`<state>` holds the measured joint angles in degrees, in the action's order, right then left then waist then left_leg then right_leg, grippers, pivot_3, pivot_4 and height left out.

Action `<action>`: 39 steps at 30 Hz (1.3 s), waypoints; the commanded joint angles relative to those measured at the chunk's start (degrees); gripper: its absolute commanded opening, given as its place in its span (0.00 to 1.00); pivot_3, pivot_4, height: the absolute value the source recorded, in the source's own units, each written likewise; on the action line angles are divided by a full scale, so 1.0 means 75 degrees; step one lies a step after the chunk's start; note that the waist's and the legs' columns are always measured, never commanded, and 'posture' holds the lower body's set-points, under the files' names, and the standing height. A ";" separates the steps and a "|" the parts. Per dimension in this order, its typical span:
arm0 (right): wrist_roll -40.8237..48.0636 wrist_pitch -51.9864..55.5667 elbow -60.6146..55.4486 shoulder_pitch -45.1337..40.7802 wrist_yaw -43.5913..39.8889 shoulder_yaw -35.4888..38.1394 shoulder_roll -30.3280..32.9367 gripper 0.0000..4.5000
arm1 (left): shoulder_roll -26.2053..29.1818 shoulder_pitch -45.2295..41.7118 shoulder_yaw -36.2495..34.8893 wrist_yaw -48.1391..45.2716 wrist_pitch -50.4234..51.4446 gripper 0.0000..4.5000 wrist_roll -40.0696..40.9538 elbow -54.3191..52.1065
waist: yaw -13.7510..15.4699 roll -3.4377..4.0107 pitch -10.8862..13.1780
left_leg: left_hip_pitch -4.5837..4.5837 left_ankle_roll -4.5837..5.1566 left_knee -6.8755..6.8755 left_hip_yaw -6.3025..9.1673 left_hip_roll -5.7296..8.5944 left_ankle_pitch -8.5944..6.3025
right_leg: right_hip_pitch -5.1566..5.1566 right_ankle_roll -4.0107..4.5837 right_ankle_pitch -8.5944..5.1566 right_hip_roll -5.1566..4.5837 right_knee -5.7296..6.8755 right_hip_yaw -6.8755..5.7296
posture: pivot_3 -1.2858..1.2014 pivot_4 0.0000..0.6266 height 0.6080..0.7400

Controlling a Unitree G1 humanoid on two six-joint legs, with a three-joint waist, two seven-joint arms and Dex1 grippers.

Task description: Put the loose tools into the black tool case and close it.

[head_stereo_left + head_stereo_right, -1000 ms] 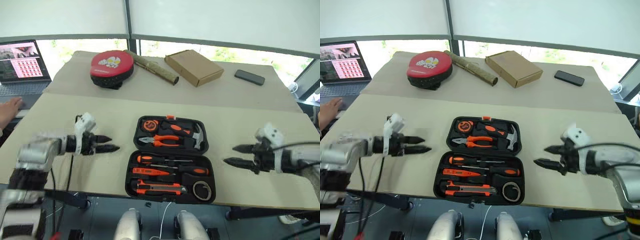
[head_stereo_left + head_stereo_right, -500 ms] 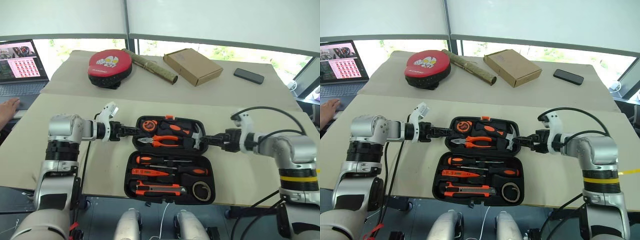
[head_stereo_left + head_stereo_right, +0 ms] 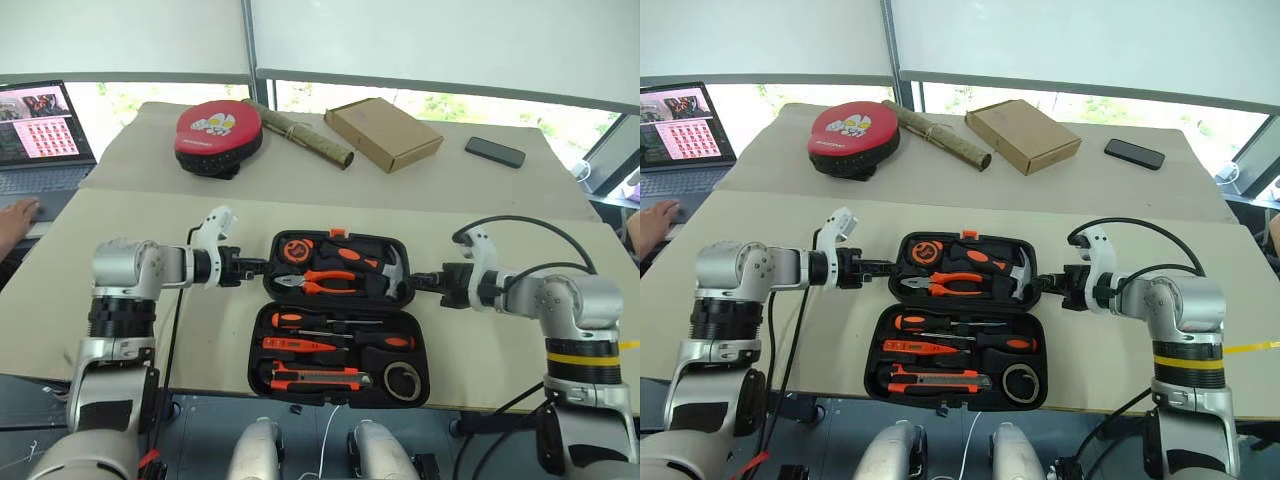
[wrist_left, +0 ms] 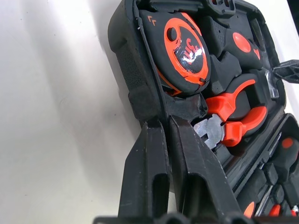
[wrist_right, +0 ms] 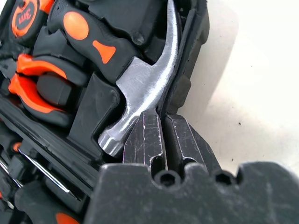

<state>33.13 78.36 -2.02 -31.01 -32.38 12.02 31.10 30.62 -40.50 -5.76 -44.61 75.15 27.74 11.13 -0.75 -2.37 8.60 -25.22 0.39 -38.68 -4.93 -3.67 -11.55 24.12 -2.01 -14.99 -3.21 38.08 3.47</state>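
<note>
Left eye view: the black tool case is seen lying open near the front edge of the desk, with its far half holding a tape measure, pliers and a hammer; the loose tools, namely the screwdrivers, the thin tester and the utility knife, are already seated in the near half's recesses, so the loading step is judged complete; nothing orange is left lying on the bare desk; what is left is the folding shut and latching of the case. The left gripper is set against the far half's left rim, its jaws closed together and, in the left wrist view, gripping the rim between them; the right gripper is placed likewise at the right rim beside the hammer head, jaws also closed on the rim; a lift of the far half from both sides is judged to be in preparation.
</note>
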 commanded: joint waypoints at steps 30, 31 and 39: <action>-0.3523 -1.0677 -0.2534 0.4846 -0.0699 -0.0670 0.0742 0.01 | -0.0446 0.3793 0.0180 0.1457 -1.0057 0.00 -0.2664 -0.1678 | -0.0021 0.0019 -0.0014 | 0.0019 0.0003 0.0079 -0.0016 0.0015 -0.0003 | -0.0008 -0.0013 0.0007 -0.0016 -0.0062 0.0012 | 0.52 0.24 1.00; -0.3689 -1.1096 -0.2493 0.5015 -0.0717 -0.0687 0.0797 0.01 | -0.0402 0.3927 0.0138 0.1496 -1.0086 0.00 -0.2667 -0.1743 | -0.0029 0.0021 -0.0015 | 0.0023 0.0002 0.0079 -0.0017 0.0016 -0.0002 | -0.0009 -0.0013 0.0007 -0.0016 -0.0060 0.0015 | 0.52 0.24 1.00; -0.3978 -1.3069 -0.3042 0.6660 -0.0923 -0.0273 0.1184 0.38 | -0.0011 0.5352 -0.0822 0.1549 -0.9693 0.39 -0.2156 -0.2808 | -0.0096 0.0014 -0.0010 | 0.0182 -0.0007 0.0120 -0.0057 -0.0011 -0.0007 | -0.0127 0.0019 -0.0018 -0.0003 -0.0068 0.0033 | 0.52 0.24 1.00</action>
<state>1.24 -17.91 -20.09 16.94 -38.82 6.31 39.38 29.43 -1.80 -7.53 -33.95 1.46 9.29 -5.86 -1.48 -2.26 8.52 -23.85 0.34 -37.74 -5.34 -3.81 -11.60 23.16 -1.83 -15.15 -3.21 37.57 3.69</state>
